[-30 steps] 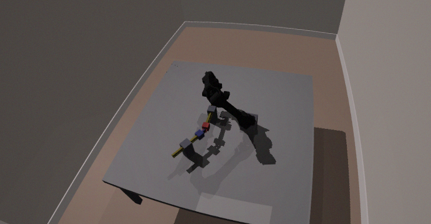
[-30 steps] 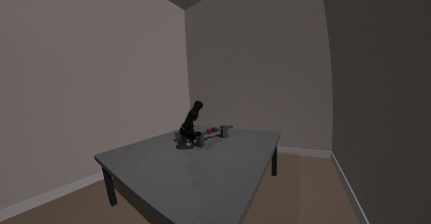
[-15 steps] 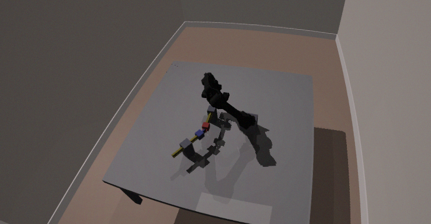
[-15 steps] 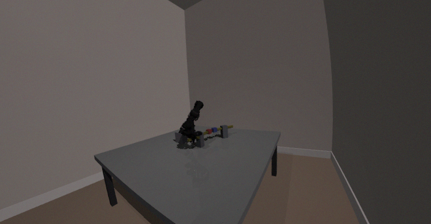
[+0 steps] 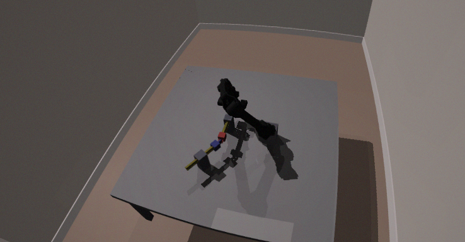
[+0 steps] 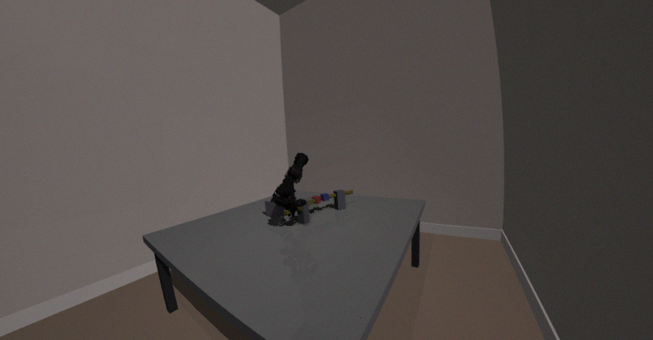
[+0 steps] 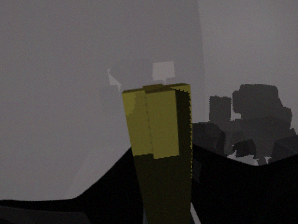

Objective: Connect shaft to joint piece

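The red joint piece (image 5: pixel 221 136) (image 6: pixel 316 198) sits beside a blue piece (image 5: pixel 215 145) (image 6: pixel 324 197) on the end of the first yellow shaft (image 5: pixel 191 164) (image 6: pixel 349 192). That shaft passes through a grey block (image 5: pixel 200 155) (image 6: pixel 339 199). The second yellow shaft (image 5: pixel 225 126) (image 7: pixel 164 127) runs from the other grey block (image 5: pixel 228 119) (image 6: pixel 303 212) to the red piece, at an angle to the first. Its tip at the red piece shows no gap in the top view. My gripper (image 7: pixel 156 145) is shut on the second shaft near its rear end, behind the block. The fingertips are hidden under the arm in the top view.
The arm (image 5: pixel 250 118) (image 6: pixel 286 187) reaches from its base over the grey table (image 5: pixel 293 103) (image 6: pixel 329 255). Its base stands to the right of the shafts in the top view. A pale rectangle (image 5: pixel 254 220) lies at the table's front edge.
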### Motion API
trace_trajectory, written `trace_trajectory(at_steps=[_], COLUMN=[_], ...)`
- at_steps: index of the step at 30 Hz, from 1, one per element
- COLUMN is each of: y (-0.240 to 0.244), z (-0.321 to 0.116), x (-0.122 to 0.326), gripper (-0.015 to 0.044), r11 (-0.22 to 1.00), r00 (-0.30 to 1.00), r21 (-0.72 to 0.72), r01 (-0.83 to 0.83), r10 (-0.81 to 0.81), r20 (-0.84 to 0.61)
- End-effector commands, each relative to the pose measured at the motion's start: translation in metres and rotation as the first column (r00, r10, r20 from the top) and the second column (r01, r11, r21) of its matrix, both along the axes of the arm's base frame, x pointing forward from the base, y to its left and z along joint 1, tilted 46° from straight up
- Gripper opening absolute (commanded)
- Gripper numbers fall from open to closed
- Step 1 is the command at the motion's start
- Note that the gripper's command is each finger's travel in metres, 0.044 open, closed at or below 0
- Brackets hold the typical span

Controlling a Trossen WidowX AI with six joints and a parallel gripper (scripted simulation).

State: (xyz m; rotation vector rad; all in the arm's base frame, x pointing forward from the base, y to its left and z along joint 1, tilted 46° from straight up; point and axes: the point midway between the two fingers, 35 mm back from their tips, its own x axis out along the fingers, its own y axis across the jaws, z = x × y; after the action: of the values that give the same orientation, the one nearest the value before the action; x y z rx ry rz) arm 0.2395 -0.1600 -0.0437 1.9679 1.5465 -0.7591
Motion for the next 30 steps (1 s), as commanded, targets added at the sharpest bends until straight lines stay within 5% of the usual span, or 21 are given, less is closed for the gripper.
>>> trace_trajectory(at_steps=[1,12,30], y=[0.0,0.0,-0.019], z=[0.0,0.0,0.02], x=[0.0,0.0,-0.006], gripper=[0.0146,0.0434,0.044], r11=[1.0,1.0,1.0], r00=[1.0,1.0,1.0], r21=[0.0,0.0,0.004], r01=[-0.001,-0.001,-0.001], r10=[0.001,0.001,0.001], r20=[0.0,0.0,0.001])
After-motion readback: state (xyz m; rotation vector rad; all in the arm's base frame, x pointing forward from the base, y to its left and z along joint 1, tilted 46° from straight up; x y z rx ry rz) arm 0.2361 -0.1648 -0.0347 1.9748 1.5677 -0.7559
